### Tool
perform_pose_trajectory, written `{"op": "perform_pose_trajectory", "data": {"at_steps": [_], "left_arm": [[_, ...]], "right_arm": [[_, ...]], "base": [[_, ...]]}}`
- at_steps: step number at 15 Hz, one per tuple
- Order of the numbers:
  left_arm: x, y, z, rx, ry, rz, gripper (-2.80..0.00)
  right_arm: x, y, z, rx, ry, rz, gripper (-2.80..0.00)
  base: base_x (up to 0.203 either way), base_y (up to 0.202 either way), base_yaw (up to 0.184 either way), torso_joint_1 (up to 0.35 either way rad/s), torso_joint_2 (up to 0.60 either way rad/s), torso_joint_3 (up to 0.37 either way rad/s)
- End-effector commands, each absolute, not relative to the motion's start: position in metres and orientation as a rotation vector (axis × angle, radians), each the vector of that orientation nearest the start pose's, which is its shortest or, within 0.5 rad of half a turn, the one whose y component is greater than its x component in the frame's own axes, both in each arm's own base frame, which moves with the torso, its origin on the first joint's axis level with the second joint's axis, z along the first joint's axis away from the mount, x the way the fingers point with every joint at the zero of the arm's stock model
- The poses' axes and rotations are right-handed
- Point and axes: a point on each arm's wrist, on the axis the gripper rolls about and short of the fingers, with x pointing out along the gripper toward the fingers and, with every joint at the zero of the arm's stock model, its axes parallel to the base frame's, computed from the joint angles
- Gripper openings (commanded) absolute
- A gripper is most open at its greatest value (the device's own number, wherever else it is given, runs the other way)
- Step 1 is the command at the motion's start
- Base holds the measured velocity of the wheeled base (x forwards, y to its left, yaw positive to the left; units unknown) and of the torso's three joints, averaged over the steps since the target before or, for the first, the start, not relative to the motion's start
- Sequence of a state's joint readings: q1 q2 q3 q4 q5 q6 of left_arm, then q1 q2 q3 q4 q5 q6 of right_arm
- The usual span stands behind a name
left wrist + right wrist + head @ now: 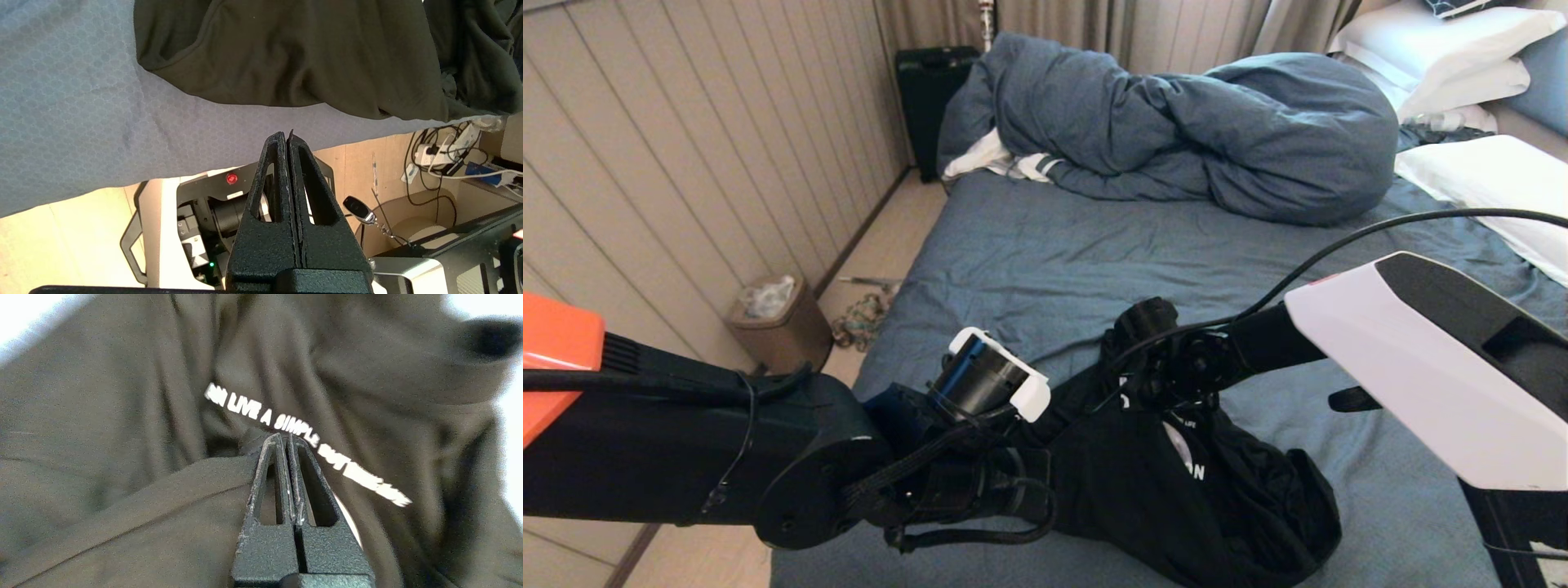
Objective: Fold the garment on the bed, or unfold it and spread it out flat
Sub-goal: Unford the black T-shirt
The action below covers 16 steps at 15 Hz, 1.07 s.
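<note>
While the head view looks down the bed (1045, 245), the garment (1176, 490) lies bunched at six o'clock near the foot edge, with wide bare sheet beyond it toward twelve. The duvet (1192, 131) is heaped at twelve and the pillows (1462, 49) sit at two. Off the bed's nine o'clock edge is a floor strip with a bin (772, 322) and, farther up, a dark suitcase (931, 98). Both arms meet over the shirt.

In the left wrist view, the left claw (288, 136) is pressed fully together and empty, hovering near the sheet's edge just short of the shirt's hem.

In the right wrist view, the right claw (284, 437) is clamped on a fold of the shirt; white print reads "LIVE A SIMPLE".
</note>
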State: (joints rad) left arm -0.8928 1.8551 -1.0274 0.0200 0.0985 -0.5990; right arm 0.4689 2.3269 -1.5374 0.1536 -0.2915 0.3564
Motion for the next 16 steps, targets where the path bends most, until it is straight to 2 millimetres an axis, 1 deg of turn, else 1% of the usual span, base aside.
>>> {"op": "perform_pose_trajectory", "data": {"at_steps": [1, 3, 7, 8, 13, 15, 16], "left_arm": [[0.206, -0.253, 0.132, -0.129, 0.949, -0.478, -2.80], [0.207, -0.253, 0.130, -0.127, 0.953, -0.477, -2.80], [0.207, -0.254, 0.128, -0.124, 0.960, -0.475, -2.80], [0.207, -0.254, 0.128, -0.123, 0.959, -0.476, -2.80], [0.209, -0.256, 0.123, -0.114, 0.971, -0.470, -2.80], [0.209, -0.256, 0.124, -0.116, 0.970, -0.471, -2.80], [0.208, -0.255, 0.124, -0.116, 0.969, -0.471, -2.80]], "right_arm": [[0.398, 0.196, 0.044, -0.040, 0.931, -0.003, -2.80], [0.384, 0.194, 0.035, -0.068, 0.981, -0.007, -2.80], [0.335, 0.201, 0.029, -0.126, 1.033, 0.041, -2.80], [0.325, 0.204, 0.028, -0.135, 1.031, 0.060, -2.80], [0.255, 0.233, 0.010, -0.256, 1.066, 0.205, -2.80], [0.235, 0.238, 0.006, -0.290, 1.080, 0.240, -2.80], [0.225, 0.237, 0.003, -0.313, 1.096, 0.248, -2.80]], "base": [[0.000, 0.000, 0.000, 0.000, 0.00, 0.000], [0.000, 0.000, 0.000, 0.000, 0.00, 0.000], [0.000, 0.000, 0.000, 0.000, 0.00, 0.000], [0.000, 0.000, 0.000, 0.000, 0.00, 0.000], [0.000, 0.000, 0.000, 0.000, 0.00, 0.000], [0.000, 0.000, 0.000, 0.000, 0.00, 0.000], [0.000, 0.000, 0.000, 0.000, 0.00, 0.000]]}}
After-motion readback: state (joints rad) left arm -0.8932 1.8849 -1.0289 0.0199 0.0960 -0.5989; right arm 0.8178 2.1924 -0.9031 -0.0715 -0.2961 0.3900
